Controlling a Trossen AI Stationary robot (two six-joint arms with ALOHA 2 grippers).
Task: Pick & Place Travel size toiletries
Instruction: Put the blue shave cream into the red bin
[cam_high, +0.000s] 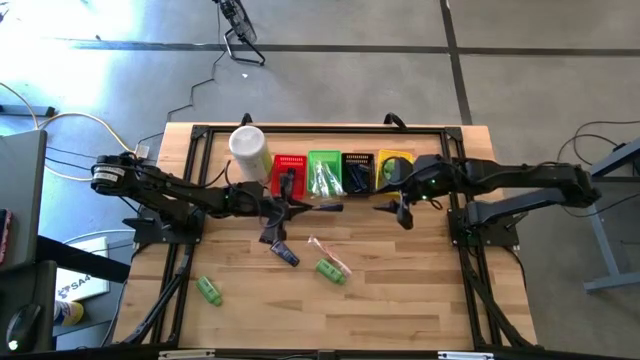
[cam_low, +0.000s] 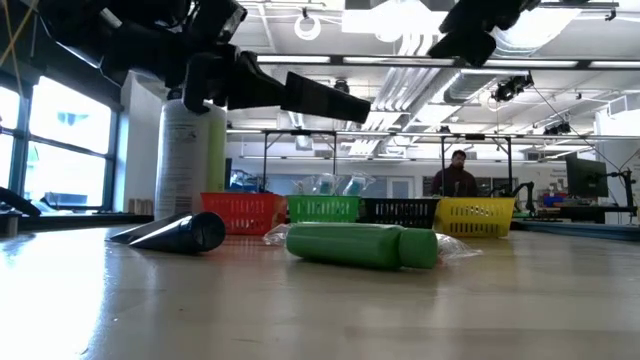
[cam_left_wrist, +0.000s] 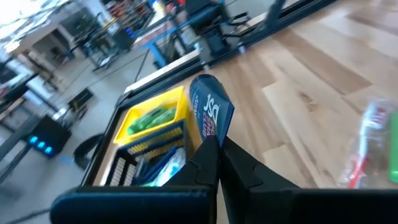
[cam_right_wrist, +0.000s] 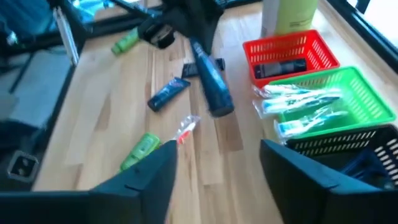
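A dark blue tube (cam_left_wrist: 210, 111) is held clamped in the closed left end effector (cam_left_wrist: 219, 149), raised above the wooden surface (cam_high: 400, 290) just in front of the green basket (cam_high: 288, 172). In the right wrist view the same tube (cam_right_wrist: 211, 87) is seen hanging tilted over the boards. A second dark tube (cam_high: 284, 252) lies on the surface near the middle, with a clear-wrapped stick (cam_high: 326, 250) and a green bottle (cam_high: 330, 271) just beside it; another green bottle (cam_high: 209, 290) lies well apart toward the left front. Wrapped sticks are gathered in the green basket (cam_high: 324, 172), dark pieces in the black basket (cam_high: 357, 170), green items in the yellow basket (cam_high: 394, 167). The right end effector (cam_high: 405, 213) is held open and empty, in front of the yellow basket. A tall white canister (cam_high: 248, 150) stands beside the red basket.
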